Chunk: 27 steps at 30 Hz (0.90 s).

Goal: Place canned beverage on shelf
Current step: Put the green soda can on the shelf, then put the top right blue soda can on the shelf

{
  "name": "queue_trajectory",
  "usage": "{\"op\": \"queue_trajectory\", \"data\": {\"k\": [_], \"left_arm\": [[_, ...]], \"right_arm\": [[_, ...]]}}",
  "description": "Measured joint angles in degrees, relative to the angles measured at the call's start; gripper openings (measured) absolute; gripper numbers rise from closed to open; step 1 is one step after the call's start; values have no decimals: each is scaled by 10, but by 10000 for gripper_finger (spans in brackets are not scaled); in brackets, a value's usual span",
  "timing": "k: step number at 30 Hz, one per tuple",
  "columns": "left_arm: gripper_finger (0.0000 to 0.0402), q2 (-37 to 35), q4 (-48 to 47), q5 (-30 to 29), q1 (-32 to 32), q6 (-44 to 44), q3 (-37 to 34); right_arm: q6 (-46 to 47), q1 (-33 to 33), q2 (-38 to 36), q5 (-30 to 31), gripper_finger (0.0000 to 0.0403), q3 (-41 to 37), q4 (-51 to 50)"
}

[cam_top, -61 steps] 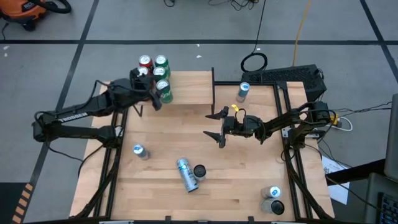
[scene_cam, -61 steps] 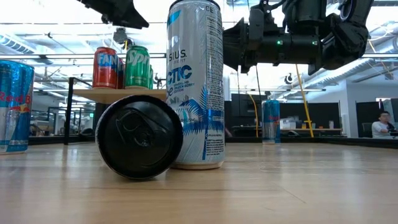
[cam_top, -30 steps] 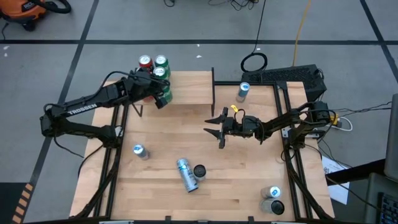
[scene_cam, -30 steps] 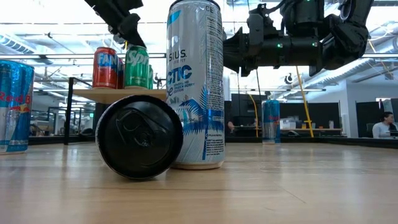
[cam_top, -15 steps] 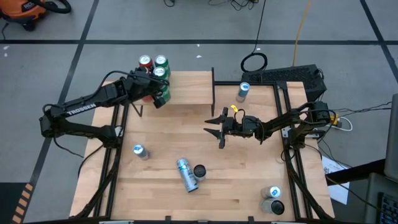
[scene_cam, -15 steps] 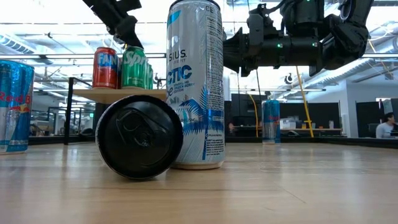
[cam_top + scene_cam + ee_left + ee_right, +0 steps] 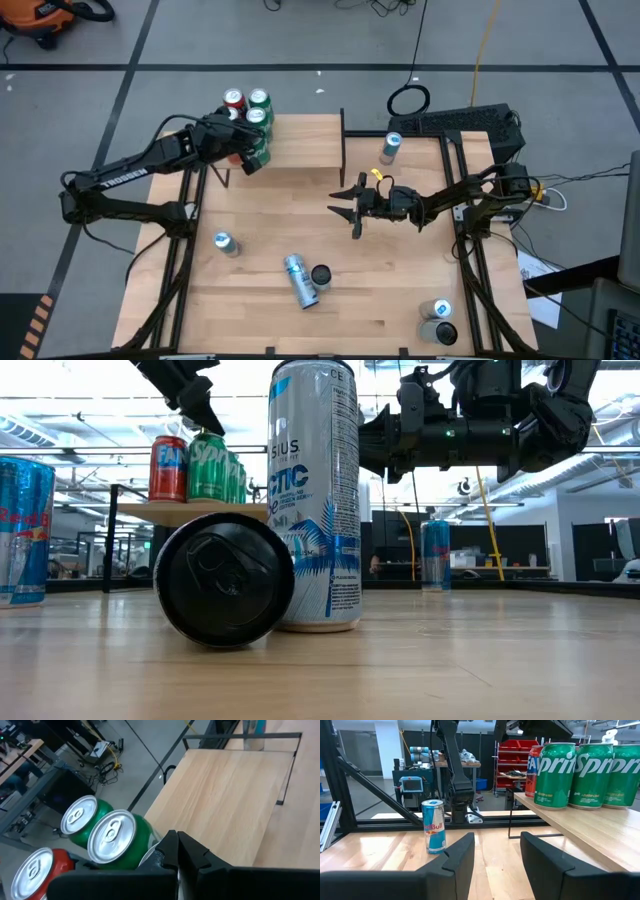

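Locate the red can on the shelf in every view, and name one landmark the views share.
High view: red can at the shelf's far left corner.
Low view: leftmost can on the shelf.
Left wrist view: bottom left corner.
Right wrist view: partly hidden behind the green cans.
Shared landmark: the green cans beside it.

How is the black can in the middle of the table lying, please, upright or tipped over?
Tipped over. The black can lies on its side, its round end facing the low camera, beside the tall white can, which stands upright.
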Motion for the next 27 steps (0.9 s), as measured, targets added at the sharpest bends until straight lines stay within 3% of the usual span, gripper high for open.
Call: {"op": "queue_trajectory", "data": {"k": [8,16,22,24,27], "left_arm": [[2,-7,28,2,-16,-5,0],[2,-84,14,0,-91,-53,10],[2,-123,15,-19,-196,-106,-49],[1,-122,23,-53,-231,-120,-73],[1,-118,40,-105,-278,-137,-102]], "right_arm": [[-4,0,0,-1,181,0,-2],[-53,-3,-14,8,211,0,-53],[-106,-5,-145,125,238,4,-184],[-106,-12,-200,204,247,31,-288],[-69,-46,-261,313,256,115,-535]]}}
